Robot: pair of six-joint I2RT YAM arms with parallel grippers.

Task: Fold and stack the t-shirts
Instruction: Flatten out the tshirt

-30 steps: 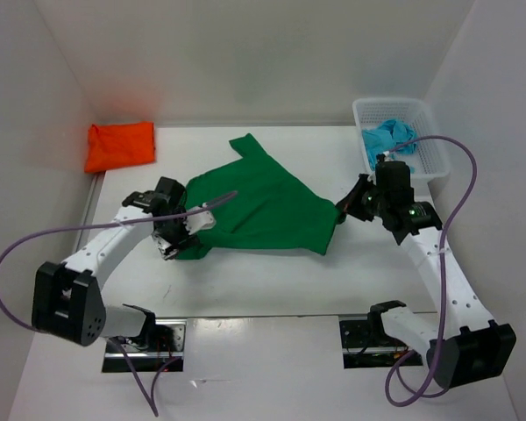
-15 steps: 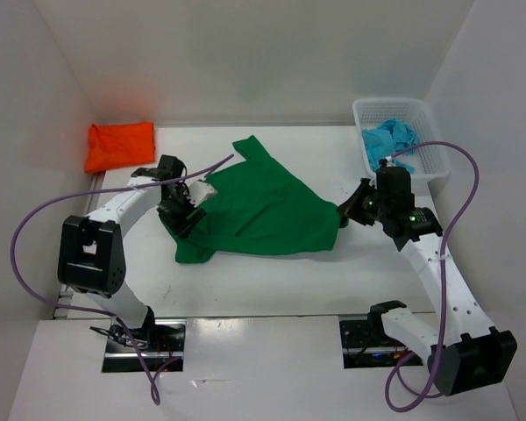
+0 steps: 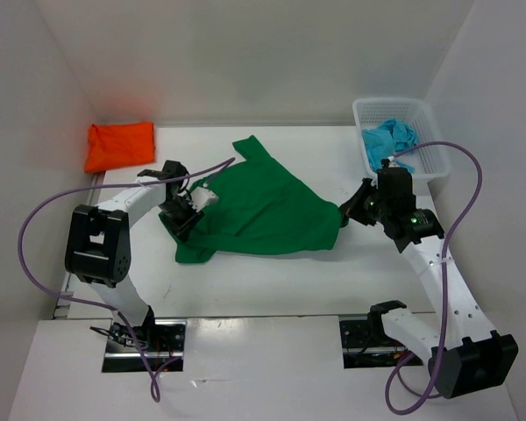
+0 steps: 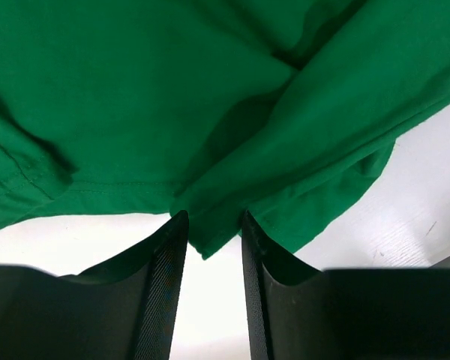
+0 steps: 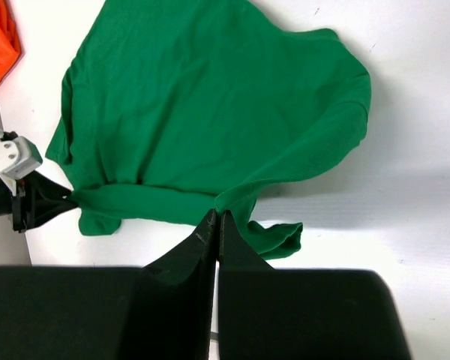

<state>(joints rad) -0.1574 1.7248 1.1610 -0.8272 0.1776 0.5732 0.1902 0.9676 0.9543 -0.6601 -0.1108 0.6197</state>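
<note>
Top external view has the green t-shirt (image 3: 263,206) rumpled mid-frame, the right gripper (image 3: 343,210) pinching its edge at frame right and the left gripper (image 4: 208,219) half-spread astride the opposite hem, so it seems best to clamp fully before pulling taut.

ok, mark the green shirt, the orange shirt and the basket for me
green shirt (image 3: 263,206): top view, middle of the spread cloth
orange shirt (image 3: 120,146): top view, centre of the folded cloth
basket (image 3: 390,102): top view, far rim

A white table (image 3: 272,281) sits boxed in by plain white walls (image 3: 245,61) at the back and both sides. The light is even, with soft shadows.
</note>
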